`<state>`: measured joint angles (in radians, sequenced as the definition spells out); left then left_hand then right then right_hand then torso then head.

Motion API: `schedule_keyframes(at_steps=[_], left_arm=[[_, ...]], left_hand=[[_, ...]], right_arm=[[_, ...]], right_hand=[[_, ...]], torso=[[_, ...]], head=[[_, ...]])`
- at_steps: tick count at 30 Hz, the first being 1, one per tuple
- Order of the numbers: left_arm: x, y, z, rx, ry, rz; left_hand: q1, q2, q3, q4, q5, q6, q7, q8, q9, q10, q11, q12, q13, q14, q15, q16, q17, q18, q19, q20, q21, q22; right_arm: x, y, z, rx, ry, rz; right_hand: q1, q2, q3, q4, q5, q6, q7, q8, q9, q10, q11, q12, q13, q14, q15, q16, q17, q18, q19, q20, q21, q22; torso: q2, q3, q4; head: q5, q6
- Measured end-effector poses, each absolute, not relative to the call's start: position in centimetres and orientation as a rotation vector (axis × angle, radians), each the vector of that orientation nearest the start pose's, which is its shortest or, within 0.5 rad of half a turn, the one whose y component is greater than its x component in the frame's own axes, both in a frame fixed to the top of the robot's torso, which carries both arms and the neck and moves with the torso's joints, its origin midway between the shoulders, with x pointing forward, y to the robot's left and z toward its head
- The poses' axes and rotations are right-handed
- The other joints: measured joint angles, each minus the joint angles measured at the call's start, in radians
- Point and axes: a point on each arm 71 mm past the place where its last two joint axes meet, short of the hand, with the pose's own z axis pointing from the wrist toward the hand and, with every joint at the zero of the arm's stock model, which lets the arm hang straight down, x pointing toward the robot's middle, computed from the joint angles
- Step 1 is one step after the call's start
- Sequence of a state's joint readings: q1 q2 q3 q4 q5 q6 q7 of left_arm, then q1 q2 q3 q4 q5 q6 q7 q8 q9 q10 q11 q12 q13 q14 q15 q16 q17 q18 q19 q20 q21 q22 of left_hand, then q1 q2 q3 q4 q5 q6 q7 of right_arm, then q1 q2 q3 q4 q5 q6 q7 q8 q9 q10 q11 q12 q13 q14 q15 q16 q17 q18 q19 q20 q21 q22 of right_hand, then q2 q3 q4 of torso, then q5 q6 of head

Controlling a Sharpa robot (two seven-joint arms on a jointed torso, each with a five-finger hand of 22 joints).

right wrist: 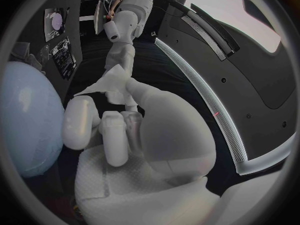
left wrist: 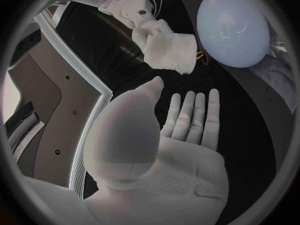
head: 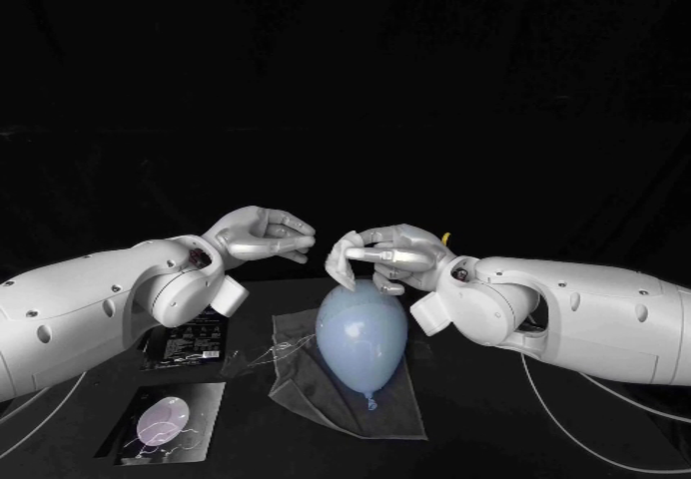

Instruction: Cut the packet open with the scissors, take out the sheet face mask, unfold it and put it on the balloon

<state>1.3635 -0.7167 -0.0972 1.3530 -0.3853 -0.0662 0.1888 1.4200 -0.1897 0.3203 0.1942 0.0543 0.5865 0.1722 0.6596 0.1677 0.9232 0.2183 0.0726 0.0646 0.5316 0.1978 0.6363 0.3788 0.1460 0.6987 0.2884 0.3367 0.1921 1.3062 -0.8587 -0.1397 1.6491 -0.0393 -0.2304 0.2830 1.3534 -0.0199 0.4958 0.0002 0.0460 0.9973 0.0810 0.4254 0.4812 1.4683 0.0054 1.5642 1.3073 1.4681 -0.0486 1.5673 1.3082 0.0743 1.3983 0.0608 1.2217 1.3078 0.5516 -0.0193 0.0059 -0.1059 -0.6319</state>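
Holding the sheet face mask [head: 343, 265] as a small white wad just above the far end of the balloon [head: 360, 334], my right hand [head: 386, 253] pinches it between thumb and curled fingers. My left hand [head: 263, 235] hangs empty just to its left, palm bare and fingers loose, gripping nothing. The step in hand, as I judge it, is the unfolding. The mask is out of the packet [head: 185, 344], which lies on the black table well left of the balloon, and the sheet is not yet opened. To do it well I would bring the left hand across to a free corner of the wad and take it with the fingertips only. I would then draw the two hands apart slowly and level, so the layers, probably damp, peel instead of tearing or clinging back. I would keep the pull clear of the balloon until the sheet hangs flat. The mask looks thin, white and crumpled, with one pointed flap sticking out past the fingers in the right wrist view; its eye and mouth holes I cannot make out. The balloon, pale blue and egg-shaped, lies on a translucent grey sheet [head: 310, 389], knot toward the near side.
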Motion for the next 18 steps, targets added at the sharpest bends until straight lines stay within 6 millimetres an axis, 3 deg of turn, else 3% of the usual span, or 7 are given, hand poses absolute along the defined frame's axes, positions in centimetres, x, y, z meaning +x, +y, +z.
schedule_keyframes(at_steps=[2, 4, 6, 10, 11, 15, 18], left_arm=[[53.1, 17.7, -13.9, -0.572, 1.754, -1.411], [53.0, 17.8, -14.2, -0.566, 1.750, -1.395], [53.0, 17.9, -14.5, -0.558, 1.737, -1.381], [52.6, 17.7, -15.0, -0.533, 1.686, -1.377], [52.4, 17.6, -15.1, -0.524, 1.670, -1.380], [51.7, 17.1, -15.3, -0.482, 1.606, -1.413], [51.0, 16.6, -15.4, -0.447, 1.566, -1.457]], left_hand=[[0.035, 0.013, -0.060, 0.022, 0.000, -0.013, -0.002, 0.000, 0.000, -0.028, 0.008, 0.004, 0.001, -0.027, 0.008, 0.006, -0.018, -0.006, -0.014, 0.001, -0.032, -0.021], [0.068, 0.020, -0.105, 0.043, 0.000, -0.030, -0.005, 0.000, -0.001, -0.053, 0.015, 0.009, 0.000, -0.057, 0.016, -0.007, -0.038, -0.037, -0.043, 0.002, -0.069, -0.043], [0.100, 0.025, -0.142, 0.067, 0.000, -0.047, -0.006, 0.000, -0.001, -0.071, 0.020, 0.020, 0.000, -0.079, 0.023, -0.029, -0.061, -0.056, -0.097, 0.002, -0.111, -0.068], [0.151, 0.029, -0.171, 0.096, 0.000, -0.072, -0.010, 0.008, -0.006, -0.098, 0.028, 0.036, 0.002, -0.083, 0.029, -0.092, -0.115, -0.056, -0.136, 0.003, -0.157, -0.100], [0.155, 0.026, -0.180, 0.097, 0.000, -0.082, -0.011, 0.008, -0.008, -0.113, 0.028, 0.036, 0.001, -0.095, 0.033, -0.118, -0.131, -0.066, -0.148, 0.003, -0.166, -0.106], [0.170, 0.035, -0.197, 0.098, 0.000, -0.105, -0.013, 0.008, -0.013, -0.143, 0.009, 0.036, 0.001, -0.178, 0.027, -0.276, -0.212, -0.070, -0.198, -0.001, -0.203, -0.129], [0.177, 0.035, -0.212, 0.098, 0.000, -0.108, -0.013, 0.013, -0.014, -0.157, -0.006, 0.025, 0.001, -0.196, 0.013, -0.329, -0.236, -0.070, -0.219, -0.007, -0.221, -0.139]], right_arm=[[46.5, -17.5, -16.0, 0.998, 1.656, 1.619], [46.5, -17.6, -15.8, 0.997, 1.651, 1.616], [46.5, -17.7, -15.7, 0.997, 1.647, 1.613], [46.3, -17.9, -15.5, 1.000, 1.643, 1.604], [46.2, -17.9, -15.5, 1.002, 1.642, 1.602], [46.0, -18.0, -15.4, 1.010, 1.642, 1.586], [45.8, -18.1, -15.4, 1.021, 1.640, 1.566]], right_hand=[[0.000, 0.000, 0.004, -0.001, 0.000, 0.000, 0.000, 0.000, 0.000, 0.000, 0.000, -0.001, 0.000, 0.000, 0.000, 0.000, 0.000, 0.000, 0.000, 0.000, 0.000, 0.000], [-0.001, -0.001, 0.008, 0.000, 0.000, -0.001, -0.002, 0.003, 0.006, 0.000, 0.000, -0.001, 0.000, 0.000, 0.000, 0.000, 0.000, 0.000, 0.000, 0.000, 0.000, 0.000], [-0.001, -0.001, 0.008, 0.000, 0.000, -0.001, -0.002, 0.006, 0.006, 0.000, 0.000, -0.001, 0.000, 0.000, 0.000, 0.000, 0.000, 0.000, 0.000, 0.000, 0.000, 0.000], [-0.009, -0.006, 0.014, -0.006, 0.000, 0.000, -0.004, 0.008, 0.006, 0.000, 0.000, -0.001, 0.000, 0.000, 0.000, 0.000, 0.000, 0.000, 0.000, 0.000, 0.000, 0.000], [-0.009, -0.006, 0.016, -0.008, 0.000, 0.000, -0.004, 0.008, 0.006, 0.000, 0.000, -0.001, 0.001, 0.000, 0.000, 0.000, 0.000, 0.000, 0.000, 0.000, 0.000, 0.000], [-0.019, -0.008, 0.028, -0.011, -0.002, -0.001, -0.005, 0.008, 0.007, 0.000, 0.000, -0.001, 0.001, 0.000, 0.000, -0.001, -0.001, -0.005, 0.000, 0.000, -0.006, 0.000], [-0.020, -0.006, 0.029, -0.012, -0.002, -0.001, -0.005, 0.008, 0.007, 0.000, 0.000, -0.002, 0.001, 0.000, 0.000, -0.001, -0.001, -0.006, 0.000, 0.000, -0.006, 0.000]], torso=[[0.000, 0.0001, -0.0001], [-0.001, 0.0001, -0.0001], [-0.001, 0.0001, -0.0001], [-0.001, -0.0005, -0.0001], [-0.001, -0.0005, -0.0001], [-0.001, -0.0011, 0.0004], [-0.001, -0.0017, 0.0005]], head=[[-0.001, 0.000], [-0.002, 0.000], [-0.003, 0.001], [-0.006, 0.002], [-0.006, 0.003], [-0.007, 0.005], [-0.006, 0.008]])
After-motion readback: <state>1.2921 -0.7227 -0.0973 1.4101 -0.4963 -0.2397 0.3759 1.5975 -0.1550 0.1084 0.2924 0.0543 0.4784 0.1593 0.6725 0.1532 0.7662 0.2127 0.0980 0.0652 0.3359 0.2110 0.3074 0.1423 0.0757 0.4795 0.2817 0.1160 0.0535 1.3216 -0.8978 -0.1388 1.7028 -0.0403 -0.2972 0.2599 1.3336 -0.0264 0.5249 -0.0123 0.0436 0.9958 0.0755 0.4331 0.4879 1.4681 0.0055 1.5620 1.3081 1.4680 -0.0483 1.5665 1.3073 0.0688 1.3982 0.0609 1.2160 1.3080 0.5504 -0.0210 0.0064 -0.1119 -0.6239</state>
